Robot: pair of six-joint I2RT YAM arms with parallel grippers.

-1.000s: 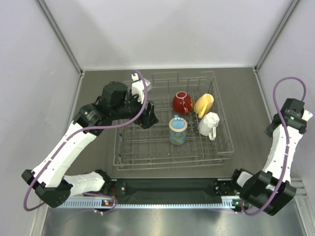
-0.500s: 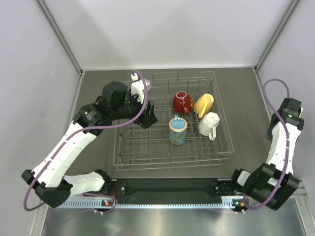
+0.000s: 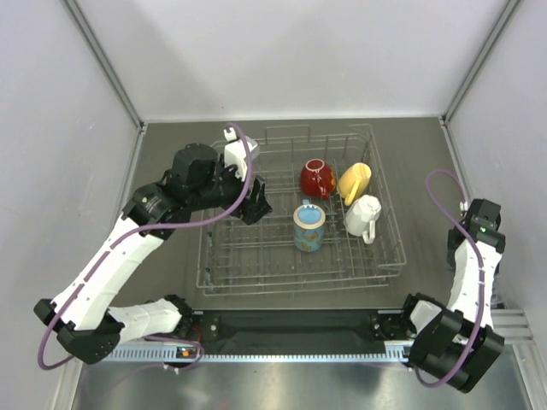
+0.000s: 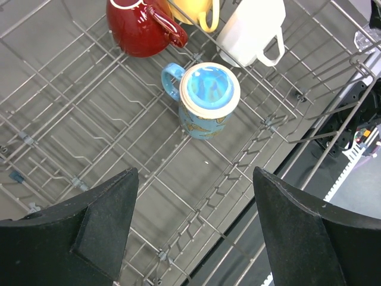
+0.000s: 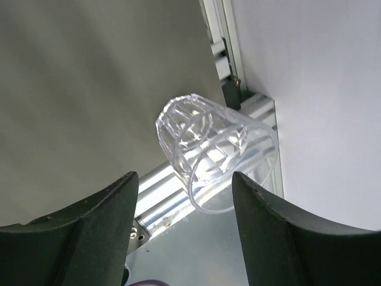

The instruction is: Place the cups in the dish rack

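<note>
Since the clear glass (image 5: pixel 217 158) lies on its side by the right wall, outside the dish rack (image 3: pixel 389 256), the right gripper (image 5: pixel 183 177) is nearer. It stands open and empty, the glass oblique between its fingers, mouth nearest. The left gripper (image 4: pixel 195 173) hangs open over the rack.

yellow mug (image 4: pixel 193 8) cropped at top, red cup (image 4: pixel 137 33) likewise

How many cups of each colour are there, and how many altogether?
red cup: 1
yellow mug: 1
white mug: 1
blue mug: 1
clear glass: 1
Total: 5
</note>
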